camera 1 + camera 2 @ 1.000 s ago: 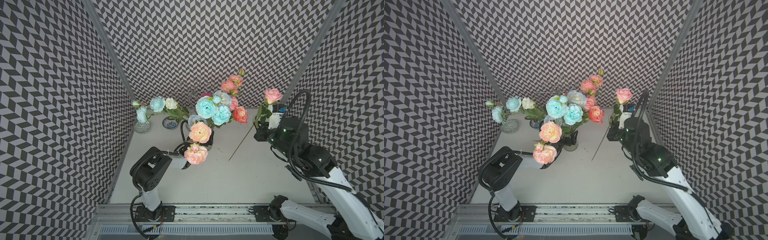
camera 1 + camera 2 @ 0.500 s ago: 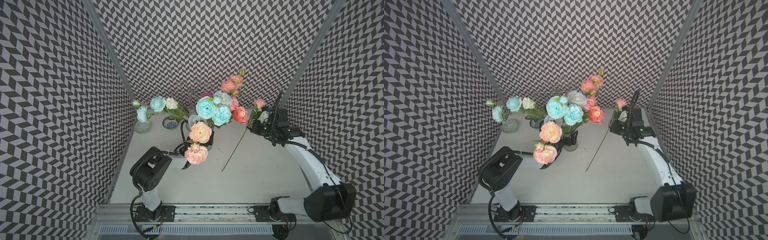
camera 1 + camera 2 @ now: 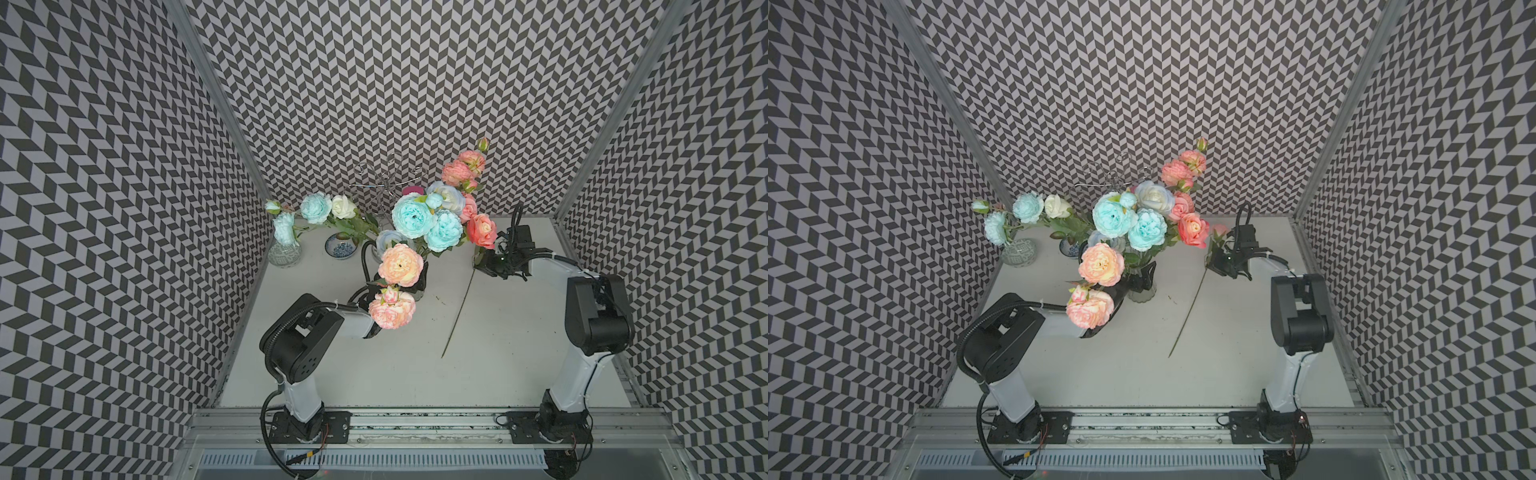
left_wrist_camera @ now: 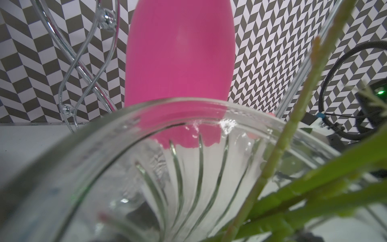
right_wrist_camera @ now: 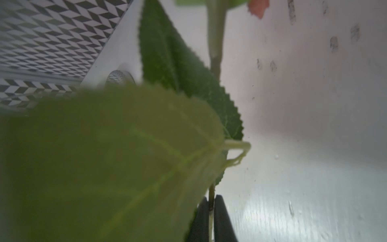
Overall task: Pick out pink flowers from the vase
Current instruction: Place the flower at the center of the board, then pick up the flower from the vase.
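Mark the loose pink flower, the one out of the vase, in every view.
Both top views: the loose pink flower, a long stem, slants from the right gripper toward the front edge.
Left wrist: cannot pick it out.
Right wrist: its stem rises from between the fingers, leaves in front.
Shared landmark: the right gripper.

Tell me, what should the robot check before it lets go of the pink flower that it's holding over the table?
1. Picked flower has its stem in the right gripper: ok, the stem sits between the fingers.
2. Stem's far end down on the table: ok, it appears to rest there.
3. Bare table under the flower: ok.
4. Vase upright: ok.
5. Left gripper steadying the vase: cannot tell, blooms hide it.
6. All pink flowers out of the vase: not ok, several stand in it.
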{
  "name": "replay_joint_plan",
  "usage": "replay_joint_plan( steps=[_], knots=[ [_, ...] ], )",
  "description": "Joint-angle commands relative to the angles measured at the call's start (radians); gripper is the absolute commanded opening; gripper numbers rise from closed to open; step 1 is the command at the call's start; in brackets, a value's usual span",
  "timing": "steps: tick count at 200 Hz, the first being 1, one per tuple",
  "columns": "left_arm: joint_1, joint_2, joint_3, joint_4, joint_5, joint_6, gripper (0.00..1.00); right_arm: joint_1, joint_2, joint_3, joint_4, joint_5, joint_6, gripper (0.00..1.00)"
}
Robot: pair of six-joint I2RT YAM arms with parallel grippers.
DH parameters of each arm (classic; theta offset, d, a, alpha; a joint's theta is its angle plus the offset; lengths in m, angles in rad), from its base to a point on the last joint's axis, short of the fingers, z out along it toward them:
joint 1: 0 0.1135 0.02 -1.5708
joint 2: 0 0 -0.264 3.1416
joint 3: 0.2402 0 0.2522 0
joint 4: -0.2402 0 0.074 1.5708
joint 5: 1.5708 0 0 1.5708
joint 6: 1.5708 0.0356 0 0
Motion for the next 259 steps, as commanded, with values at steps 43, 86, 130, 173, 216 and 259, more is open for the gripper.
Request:
replay_joint_plan(
  steps=[43, 86, 130, 173, 216, 259],
  knots=[
    [0.001, 0.008, -0.007, -0.104, 0.017, -0.051, 0.92, -0.005, -0.034, -0.001, 0.142, 0.095, 0.051, 0.44],
    [0.001, 0.018, -0.005, -0.106, 0.02, -0.055, 0.92, 0.029, -0.235, -0.208, 0.24, 0.128, 0.127, 0.45],
    [0.0, 0.02, -0.004, -0.111, 0.026, -0.055, 0.9, 0.227, -0.44, -0.271, 0.17, 0.248, -0.022, 0.43],
    [0.0, 0.021, -0.005, -0.117, 0.031, -0.054, 0.88, 0.448, -0.71, -0.414, 0.203, 0.383, -0.166, 0.43],
    [-0.005, 0.024, -0.003, -0.12, 0.031, -0.05, 0.86, 0.516, -0.948, -0.581, 0.302, 0.388, -0.202, 0.42],
    [-0.011, 0.027, -0.003, -0.123, 0.038, -0.041, 0.86, 0.633, -1.048, -0.612, 0.327, 0.477, -0.3, 0.43]
  ],
)
